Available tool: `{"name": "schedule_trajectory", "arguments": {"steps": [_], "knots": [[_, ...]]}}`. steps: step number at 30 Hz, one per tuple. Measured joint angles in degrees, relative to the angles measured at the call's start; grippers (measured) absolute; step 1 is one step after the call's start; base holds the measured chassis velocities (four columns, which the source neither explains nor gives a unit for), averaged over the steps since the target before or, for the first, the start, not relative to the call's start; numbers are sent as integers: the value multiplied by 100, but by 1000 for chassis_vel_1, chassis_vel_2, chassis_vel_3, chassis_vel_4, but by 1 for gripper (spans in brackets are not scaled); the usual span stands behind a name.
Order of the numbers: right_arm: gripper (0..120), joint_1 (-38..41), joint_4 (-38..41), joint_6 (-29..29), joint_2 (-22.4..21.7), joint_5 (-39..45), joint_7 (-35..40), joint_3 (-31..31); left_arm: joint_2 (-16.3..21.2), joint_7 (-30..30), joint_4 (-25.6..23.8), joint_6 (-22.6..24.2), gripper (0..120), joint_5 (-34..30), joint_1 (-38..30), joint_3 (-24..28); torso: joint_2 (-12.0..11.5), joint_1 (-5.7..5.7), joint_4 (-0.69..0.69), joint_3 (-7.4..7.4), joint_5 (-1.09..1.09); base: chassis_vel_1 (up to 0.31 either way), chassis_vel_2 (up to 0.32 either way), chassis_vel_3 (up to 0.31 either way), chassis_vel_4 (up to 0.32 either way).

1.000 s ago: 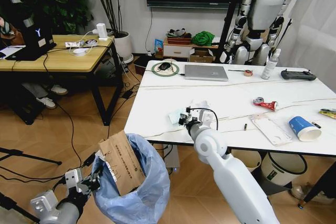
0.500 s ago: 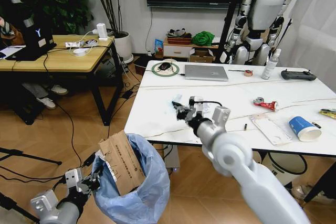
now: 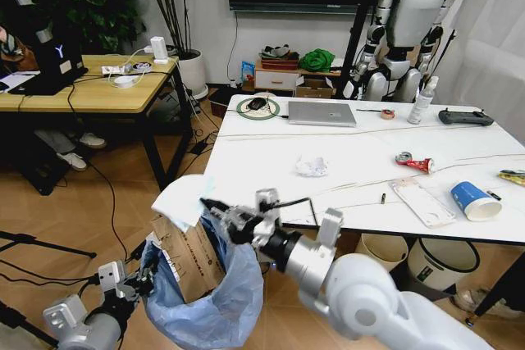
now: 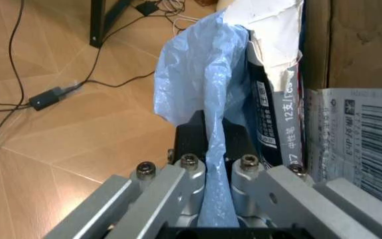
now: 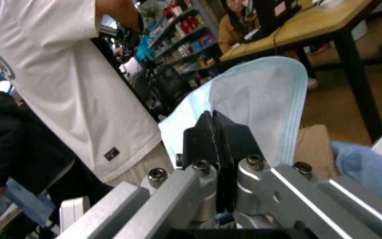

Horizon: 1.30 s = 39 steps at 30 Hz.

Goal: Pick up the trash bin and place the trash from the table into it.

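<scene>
The trash bin (image 3: 215,311), lined with a billowing light-blue bag, hangs low beside the table (image 3: 246,165). My left gripper (image 3: 138,283) is shut on the bag's rim (image 4: 204,99). Torn brown cardboard (image 3: 185,256) stands in the bin. My right gripper (image 3: 210,206) is off the table's near left corner, just above the bin mouth, shut on a pale blue-white sheet (image 3: 180,199) (image 5: 257,102). On the table lie crumpled white paper (image 3: 312,166), a crushed red can (image 3: 415,161), plastic packaging (image 3: 423,202), a blue paper cup (image 3: 476,200) and a yellow-green wrapper (image 3: 513,176).
A silver laptop (image 3: 322,113), a spray bottle (image 3: 422,101) and a black controller (image 3: 466,117) sit at the table's far side. A wooden desk (image 3: 82,86) stands to the left, a humanoid robot (image 3: 407,26) behind. A cream bin (image 3: 441,261) is under the table.
My right arm swung left off the table, carrying the pale sheet from the tabletop to above the bin. The crumpled white paper stayed on the table. The bin has barely moved.
</scene>
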Motion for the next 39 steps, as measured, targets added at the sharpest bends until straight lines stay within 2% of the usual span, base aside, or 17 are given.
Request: {"name": "schedule_trajectory", "arguments": {"steps": [9, 15, 16, 21, 22, 25, 29, 30, 33, 35, 36, 37, 39], "knots": [[0, -122, -128, -64, -41, -303, -100, -255, -1, -2, -15, 2, 0, -15, -9, -29, 0, 0, 0, 0, 0, 0, 0, 0, 0], [27, -314, -68, -184, -97, -439, -16, -60, 5, -9, -31, 2, 0, -28, -3, -58, 0, 0, 0, 0, 0, 0, 0, 0, 0], [27, -314, -68, -184, -97, -439, -16, -60, 5, -9, -31, 2, 0, -28, -3, -58, 0, 0, 0, 0, 0, 0, 0, 0, 0], [49, -455, 15, -210, -129, -583, 77, 262, 11, -16, -40, 3, 0, -30, -3, -46, -1, 0, -1, 0, 0, 0, 0, 0, 0], [49, -455, 15, -210, -129, -583, 77, 262, 11, -16, -40, 3, 0, -30, -3, -46, -1, 0, -1, 0, 0, 0, 0, 0, 0], [60, -380, 1, -311, 60, -614, 365, 786, 4, -19, -45, 3, 0, -29, -3, -29, -1, 0, -1, 0, 1, 0, 0, 0, 0], [79, -91, -341, -1110, 421, -724, 1245, 1772, -15, -22, -38, 4, 0, -26, -2, -5, -1, 0, 0, 0, 0, 0, 0, 0, 0], [79, -91, -341, -1110, 421, -724, 1245, 1772, -15, -22, -38, 4, 0, -26, -2, -5, -1, 0, 0, 0, 0, 0, 0, 0, 0], [90, 65, -895, -1652, 627, -1180, 1586, 2254, -34, -23, -15, 4, 0, -18, -12, 9, -1, 0, 0, 0, 1, 0, 0, 0, 0], [97, 146, -1337, -1928, 704, -1714, 1553, 2475, -39, -23, -4, 4, 0, -15, -20, 11, -1, 0, 0, 0, 2, 0, 0, 0, 0], [99, 205, -1662, -2108, 709, -2167, 1282, 2644, -37, -24, -1, 4, 0, -15, -24, 12, -1, 0, 0, 0, 1, 0, 0, 0, 0], [99, 205, -1662, -2108, 709, -2167, 1282, 2644, -37, -24, -1, 4, 0, -15, -24, 12, -1, 0, 0, 0, 1, 0, 0, 0, 0], [100, 296, -2032, -2194, 651, -2595, 773, 2812, -23, -23, -1, 4, 0, -16, -30, 8, -2, 0, -1, 0, 2, 0, 0, 0, 0]]}}
